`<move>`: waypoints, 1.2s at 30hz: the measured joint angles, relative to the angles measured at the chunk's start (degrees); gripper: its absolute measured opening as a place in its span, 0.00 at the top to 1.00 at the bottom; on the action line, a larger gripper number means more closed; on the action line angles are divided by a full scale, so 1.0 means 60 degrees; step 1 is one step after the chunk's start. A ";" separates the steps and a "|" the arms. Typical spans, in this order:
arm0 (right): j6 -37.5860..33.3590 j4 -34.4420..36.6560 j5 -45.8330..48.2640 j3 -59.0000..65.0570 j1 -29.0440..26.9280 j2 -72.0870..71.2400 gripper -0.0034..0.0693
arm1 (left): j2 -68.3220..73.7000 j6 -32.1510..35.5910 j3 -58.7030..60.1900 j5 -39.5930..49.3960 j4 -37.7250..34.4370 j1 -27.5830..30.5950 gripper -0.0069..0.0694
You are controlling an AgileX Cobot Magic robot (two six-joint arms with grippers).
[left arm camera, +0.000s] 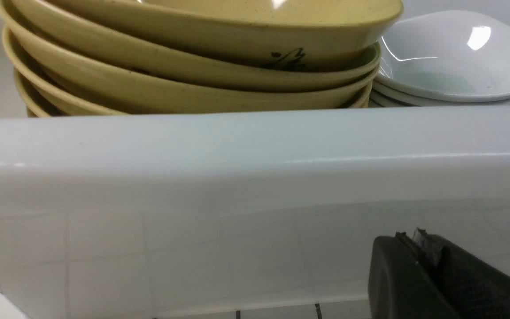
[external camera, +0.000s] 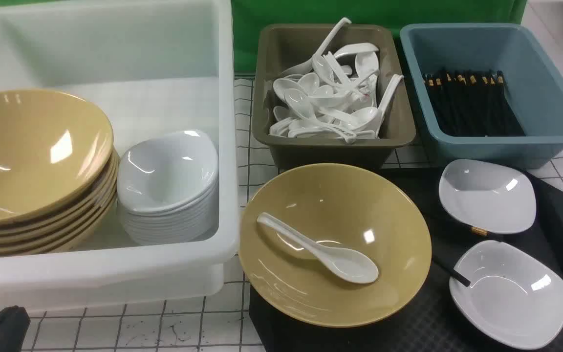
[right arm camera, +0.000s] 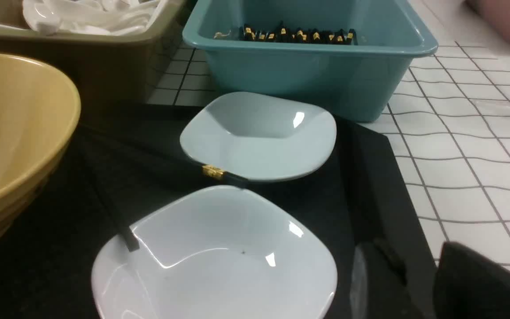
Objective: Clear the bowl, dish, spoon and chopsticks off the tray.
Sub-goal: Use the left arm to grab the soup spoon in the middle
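My left hand (left arm camera: 419, 241) is fully closed and empty beside the white tub (left arm camera: 237, 177), my right hand (right arm camera: 481, 283) is partly open, and the bowl (external camera: 359, 205) holding the spoon (external camera: 330, 254), the far dish (external camera: 487, 195), the near dish (external camera: 511, 293) and the chopsticks (right arm camera: 213, 172) all lie on the tray (external camera: 562, 215).
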 joint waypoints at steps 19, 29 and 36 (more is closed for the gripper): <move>0.0000 0.0000 0.0000 0.0000 0.0000 0.0000 0.63 | 0.0000 0.0000 0.0000 0.0000 0.0000 0.0000 0.92; 0.0000 0.0000 0.0000 0.0000 0.0000 0.0000 0.63 | 0.0000 0.0000 0.0000 0.0000 -0.0008 0.0000 0.92; 0.0009 0.0000 -0.0886 0.0038 0.0000 0.0000 0.63 | 0.0000 0.0000 0.0034 -0.0455 -0.0230 0.0000 0.92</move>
